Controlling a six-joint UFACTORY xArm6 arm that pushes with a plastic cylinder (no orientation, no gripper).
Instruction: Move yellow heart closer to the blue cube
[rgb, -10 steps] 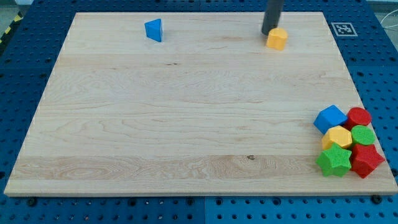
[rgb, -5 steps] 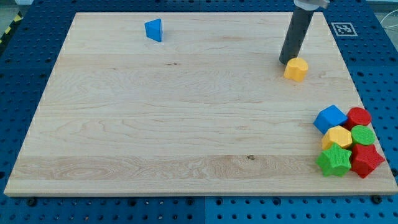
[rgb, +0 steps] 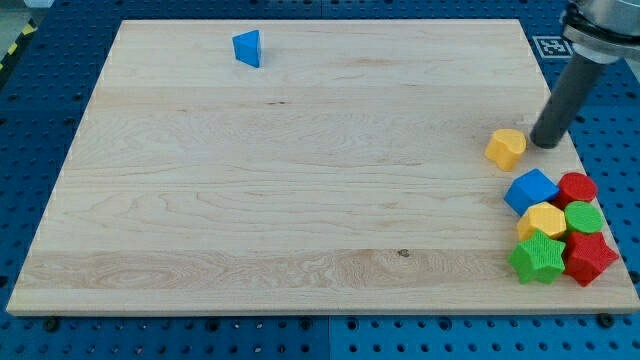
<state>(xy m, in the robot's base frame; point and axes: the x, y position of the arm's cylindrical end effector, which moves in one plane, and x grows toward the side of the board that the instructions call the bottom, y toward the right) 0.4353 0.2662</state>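
The yellow heart (rgb: 506, 148) lies on the wooden board near its right edge, a short way above the blue cube (rgb: 531, 192). A small gap separates them. My tip (rgb: 544, 143) rests on the board just to the right of the yellow heart, with a narrow gap between them. The dark rod rises from it toward the view's top right.
A cluster sits at the board's bottom right beside the blue cube: a red block (rgb: 577, 188), a yellow block (rgb: 544, 220), a green block (rgb: 584, 217), a green star (rgb: 537, 258) and a red star (rgb: 589, 258). A blue triangle (rgb: 247, 47) lies at the top left. The board's right edge (rgb: 575, 150) is close.
The yellow heart has slid from the board's top down and to the right, ending close above the blue cube. My tip moved from the heart's upper left to its right side.
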